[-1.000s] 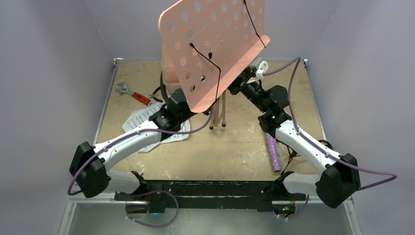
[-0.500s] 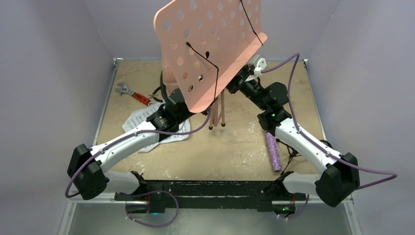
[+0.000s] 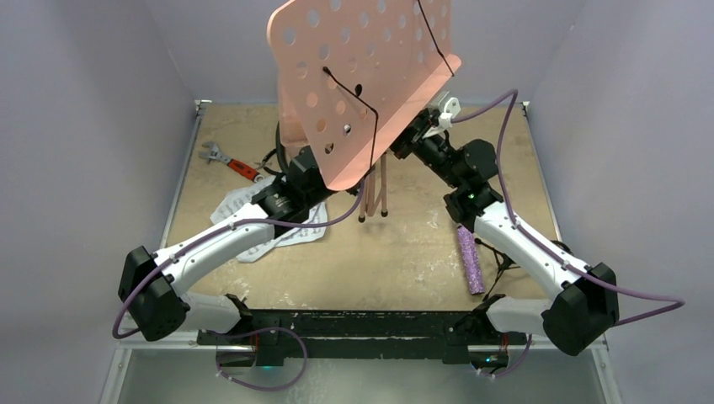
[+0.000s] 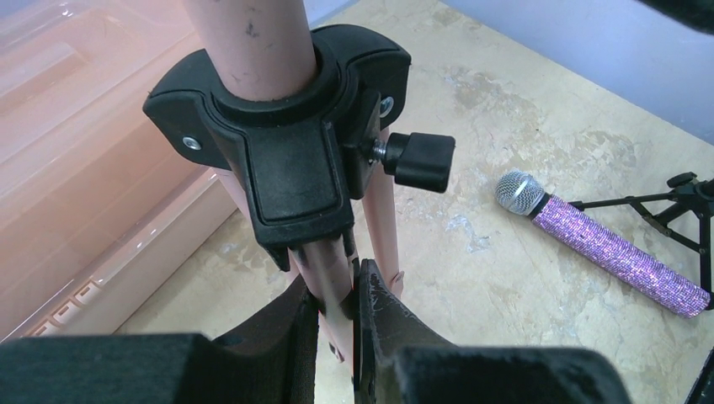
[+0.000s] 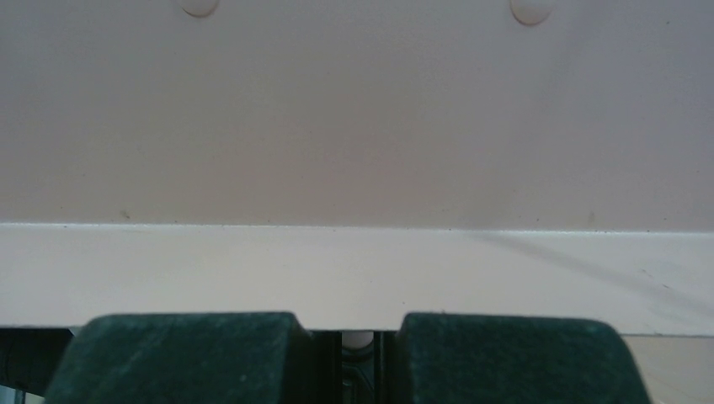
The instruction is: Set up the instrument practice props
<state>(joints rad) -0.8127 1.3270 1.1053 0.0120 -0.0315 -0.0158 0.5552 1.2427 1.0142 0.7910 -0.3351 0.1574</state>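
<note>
The pink perforated music stand (image 3: 370, 76) stands tilted at the table's middle back, its legs (image 3: 375, 198) folded together. My left gripper (image 4: 337, 328) is shut on one pink leg just under the black collar (image 4: 286, 143). In the top view it is hidden beneath the desk. My right gripper (image 5: 358, 337) is shut beneath the front lip of the stand's desk (image 5: 354, 269), at its right lower edge (image 3: 412, 139). The purple glittery microphone (image 3: 470, 261) lies flat on the right; it also shows in the left wrist view (image 4: 602, 244). The black mic tripod (image 4: 684, 195) lies beside it. White sheet-music pages (image 3: 240, 210) lie under my left arm.
A pink translucent box (image 4: 76, 168) stands at the back left, just behind the stand. A red-handled wrench (image 3: 229, 162) lies near the left edge. Grey walls close in the table on three sides.
The stand's desk has shifted slightly left and up. My left arm has moved a little with it. Both grips are unchanged.
</note>
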